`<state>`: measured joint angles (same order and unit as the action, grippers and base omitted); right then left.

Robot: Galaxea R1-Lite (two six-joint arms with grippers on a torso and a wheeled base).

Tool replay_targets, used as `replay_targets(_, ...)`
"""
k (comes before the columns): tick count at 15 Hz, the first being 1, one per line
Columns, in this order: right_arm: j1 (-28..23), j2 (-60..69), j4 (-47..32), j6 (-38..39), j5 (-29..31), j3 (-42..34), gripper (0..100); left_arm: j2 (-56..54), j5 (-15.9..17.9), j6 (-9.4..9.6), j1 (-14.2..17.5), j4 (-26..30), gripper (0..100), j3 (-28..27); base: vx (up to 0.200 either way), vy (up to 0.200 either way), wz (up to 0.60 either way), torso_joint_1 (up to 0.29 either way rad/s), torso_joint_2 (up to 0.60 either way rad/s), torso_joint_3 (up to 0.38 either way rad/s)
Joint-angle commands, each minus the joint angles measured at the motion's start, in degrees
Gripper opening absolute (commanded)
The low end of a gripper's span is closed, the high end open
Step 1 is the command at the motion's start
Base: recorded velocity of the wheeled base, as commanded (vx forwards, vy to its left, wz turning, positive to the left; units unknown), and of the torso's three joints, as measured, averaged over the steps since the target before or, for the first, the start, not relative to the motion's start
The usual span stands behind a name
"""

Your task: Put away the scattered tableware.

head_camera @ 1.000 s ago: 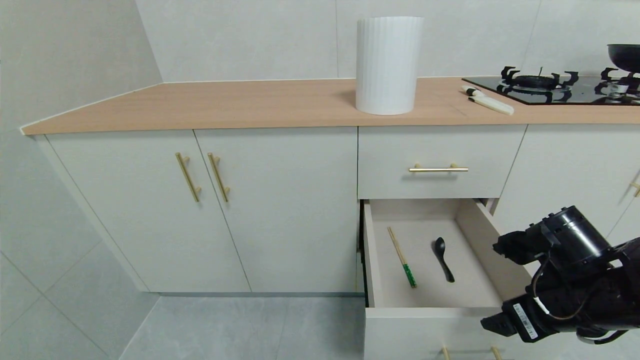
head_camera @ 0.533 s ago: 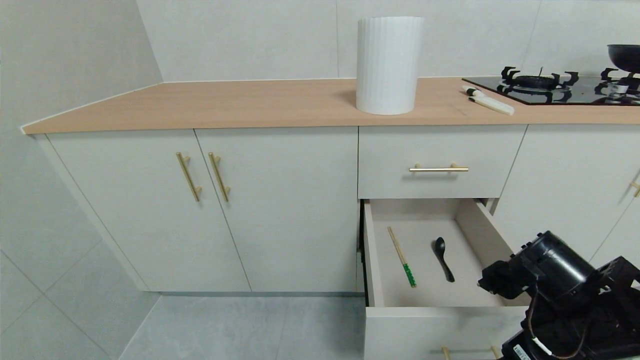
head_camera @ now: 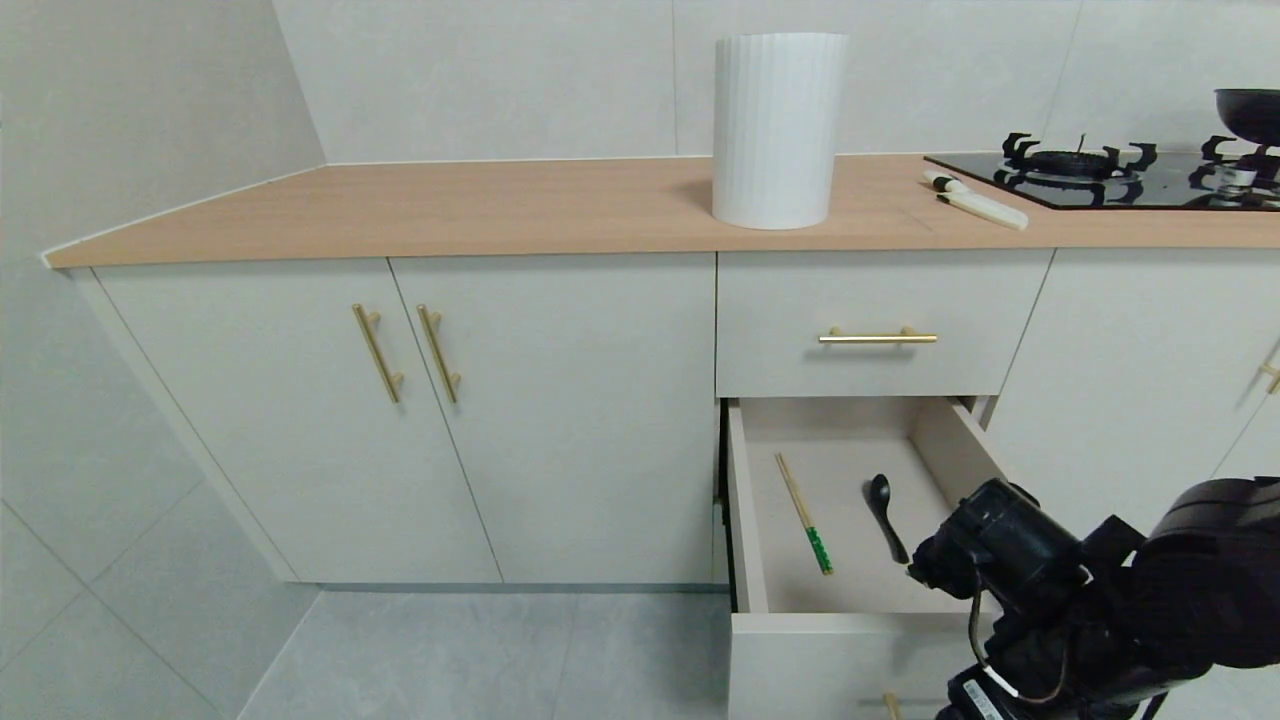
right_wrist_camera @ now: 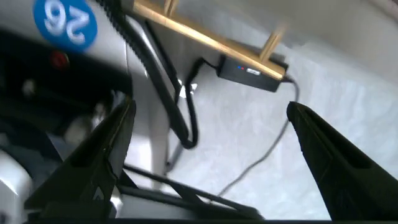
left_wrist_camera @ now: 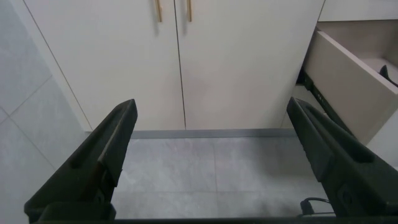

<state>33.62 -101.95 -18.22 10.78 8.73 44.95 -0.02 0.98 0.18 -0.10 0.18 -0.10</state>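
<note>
In the lower-right drawer (head_camera: 745, 520) chopsticks (head_camera: 803, 512) and spoon (head_camera: 886, 515) are stowed, knife's (head_camera: 975, 203) left on the worktop (head_camera: 500, 210), left gripper (left_wrist_camera: 210, 109) and right gripper (right_wrist_camera: 210, 109) held wide.

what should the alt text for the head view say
An open drawer in a pale kitchen cabinet holds a pair of chopsticks and a black spoon, lying apart, with the robot's right arm low at its right front corner. On the wooden counter above are a tall white ribbed container and, farther right, a gas stove.
</note>
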Motion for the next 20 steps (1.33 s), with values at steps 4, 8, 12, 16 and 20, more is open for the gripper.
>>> replay_targets(4, -0.49, -5.45, 4.6, 3.9, 3.49, 1.64, 100, 0.02, -0.01, -0.01, 0.01, -0.01, 100, 0.01, 0.0, 0.0, 0.0, 0.0, 0.0, 0.0)
replay_targets(8, -1.54, -6.77, 7.15, 4.87, 5.16, 2.43, 100, 0.02, -0.01, -0.01, 0.01, -0.01, 100, 0.01, 0.0, 0.0, 0.0, 0.0, 0.0, 0.0)
replay_targets(12, -1.89, -8.7, 11.19, 7.42, 6.56, 2.87, 100, 0.02, -0.01, -0.01, 0.01, -0.01, 100, 0.01, 0.0, 0.0, 0.0, 0.0, 0.0, 0.0)
replay_targets(16, -3.74, -11.43, 16.29, 9.26, 8.06, 5.33, 100, 0.02, -0.01, -0.01, 0.01, -0.01, 100, 0.01, 0.0, 0.0, 0.0, 0.0, 0.0, 0.0)
replay_targets(20, -6.2, -13.36, 16.29, 8.56, 7.97, 10.69, 100, 0.02, -0.01, -0.01, 0.01, -0.01, 100, 0.01, 0.0, 0.0, 0.0, 0.0, 0.0, 0.0)
